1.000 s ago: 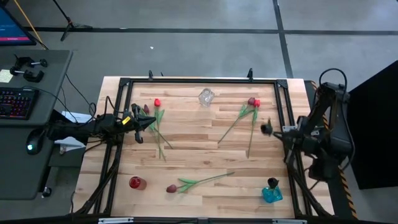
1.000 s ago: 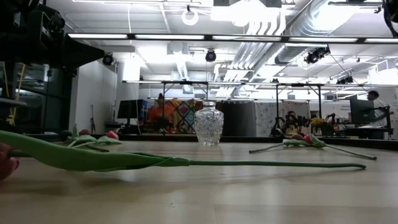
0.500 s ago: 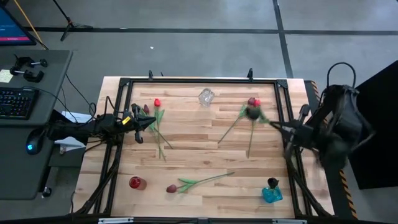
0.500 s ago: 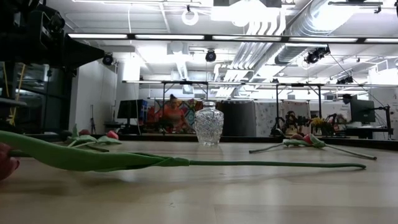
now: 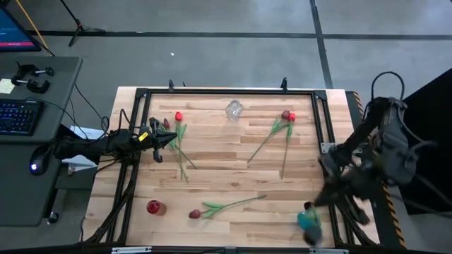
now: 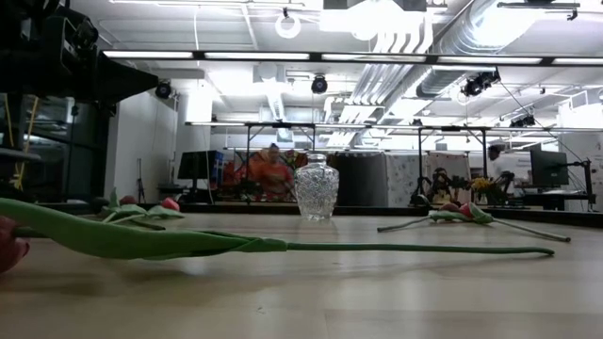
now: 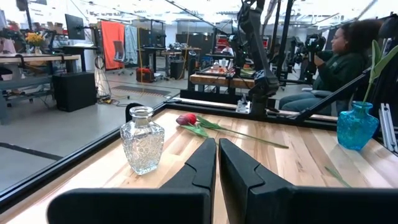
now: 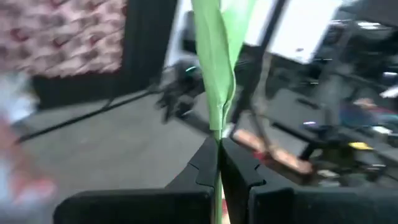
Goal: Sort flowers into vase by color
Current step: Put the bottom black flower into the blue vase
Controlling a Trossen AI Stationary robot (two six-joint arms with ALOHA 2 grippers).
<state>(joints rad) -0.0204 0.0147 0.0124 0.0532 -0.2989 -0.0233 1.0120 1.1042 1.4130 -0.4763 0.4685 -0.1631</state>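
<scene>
Tulips lie flat on the wooden table: a red and a maroon one (image 5: 179, 117) at the left, a pair (image 5: 288, 115) at the far right, and one (image 5: 195, 213) near the front, also seen in the low view (image 6: 141, 242). A clear glass vase (image 5: 234, 110) stands at the far edge, a red vase (image 5: 154, 207) near left, a blue vase (image 5: 308, 220) near right. My left gripper (image 5: 166, 139) hovers shut beside the left tulips, touching nothing. My right gripper (image 5: 316, 206) is blurred just above the blue vase, shut on a flower; the flower's head is hidden. My right gripper pinches a tulip's thin green stem (image 8: 216, 134) between its two fingers (image 8: 202, 165). The stem runs along the fingers and out past their tips, where a long green leaf (image 8: 214, 50) stands. The flower is lifted clear of the table.
A black metal frame (image 5: 226, 92) runs around the table's edges. In the left wrist view the clear vase (image 7: 142, 148) is close ahead, the blue vase (image 7: 357, 126) farther off with a green stem rising by it. A person sits beyond the table.
My right arm has swung fast: first from the table's right edge toward the pair of tulips at the far right, then back toward the near edge, ending by the blue vase. The tulips on the table have stayed where they were.
</scene>
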